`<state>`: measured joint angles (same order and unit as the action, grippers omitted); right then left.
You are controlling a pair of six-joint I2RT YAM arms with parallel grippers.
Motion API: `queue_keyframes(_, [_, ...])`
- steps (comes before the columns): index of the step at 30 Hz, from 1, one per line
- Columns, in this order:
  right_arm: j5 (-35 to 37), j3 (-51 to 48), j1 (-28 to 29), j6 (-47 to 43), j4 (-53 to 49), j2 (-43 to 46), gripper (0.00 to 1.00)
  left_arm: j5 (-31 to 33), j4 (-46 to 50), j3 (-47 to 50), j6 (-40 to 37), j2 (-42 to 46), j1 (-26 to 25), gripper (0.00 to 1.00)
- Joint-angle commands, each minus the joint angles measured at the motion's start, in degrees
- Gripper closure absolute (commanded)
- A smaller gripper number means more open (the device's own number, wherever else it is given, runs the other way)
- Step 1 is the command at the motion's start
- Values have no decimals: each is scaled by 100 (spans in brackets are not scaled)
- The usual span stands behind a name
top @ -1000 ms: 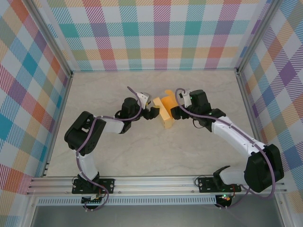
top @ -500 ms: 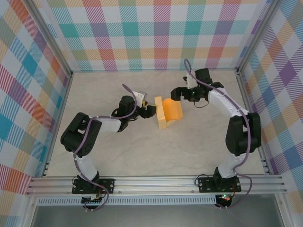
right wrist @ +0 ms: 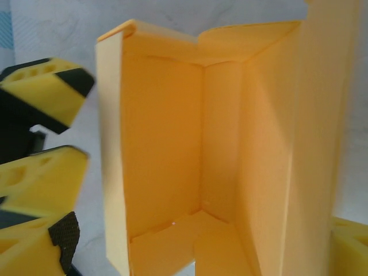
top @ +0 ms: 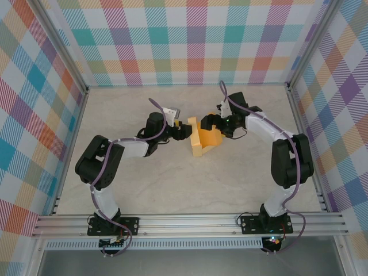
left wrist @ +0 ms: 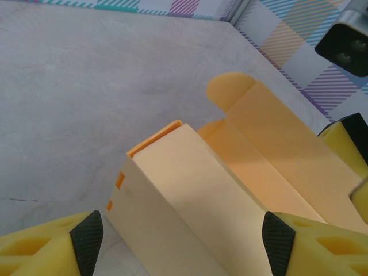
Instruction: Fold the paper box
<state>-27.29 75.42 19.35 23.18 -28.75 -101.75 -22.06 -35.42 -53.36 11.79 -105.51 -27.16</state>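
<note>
The box (top: 204, 140) sits on the table (top: 144, 178) about mid-way across and a bit toward the back wall, with the two arms meeting over it from either side. It's a yellow-orange card box, partly made up: the body is already a hollow rectangle, and one end is open with a long flap carrying a rounded tab. The left gripper (top: 185, 131) is at the box's left end. From its wrist its fingers (left wrist: 86, 244) stand on either side of the box (left wrist: 190, 190). One pad looks to be against the card and a thin strip of table shows beside the other, so I can't tell whether it is squeezing or only straddling. The right gripper (top: 214, 123) comes in from the back right at the open end. Its wrist view looks straight into the orange inside of the box (right wrist: 167, 144), and its fingers (right wrist: 40, 230) are spread wide around the card, with a gap beside the near pad, not pinching.
</note>
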Motion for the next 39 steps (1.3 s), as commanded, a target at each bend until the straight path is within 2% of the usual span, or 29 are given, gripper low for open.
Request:
queue_keyframes(1, [-290,110,149,245,260,116,7,-226,53,-179,240,-168,18,26])
queue_keyframes(5, [-357,184,271,431,349,-30,14,-350,-112,-176,522,-255,-6,29])
queue_keyframes(7, [-380,166,317,556,451,-52,22,-386,-181,-157,635,-271,-23,32])
queue_keyframes(13, [-369,137,417,1046,805,-121,27,-421,-344,-93,920,-272,-25,44])
queue_keyframes(17, [-362,262,546,1211,815,-255,29,-473,-738,-11,1304,-311,-26,45])
queue_keyframes(24, [-348,116,678,1681,1375,-284,37,-416,-1242,89,1988,-450,-82,46])
queue_keyframes(27, [-335,120,686,1855,1503,-349,38,-362,-1516,155,2323,-504,-88,48])
queue_keyframes(30, [-16,330,684,1818,950,-454,35,-315,-1635,234,2407,-453,-75,47])
queue_keyframes(37, [434,409,684,1620,225,-557,33,-224,-1625,352,2671,-258,-29,40])
queue_keyframes(39, [470,443,684,1593,121,-615,33,-280,-1873,442,2751,-259,-8,39])
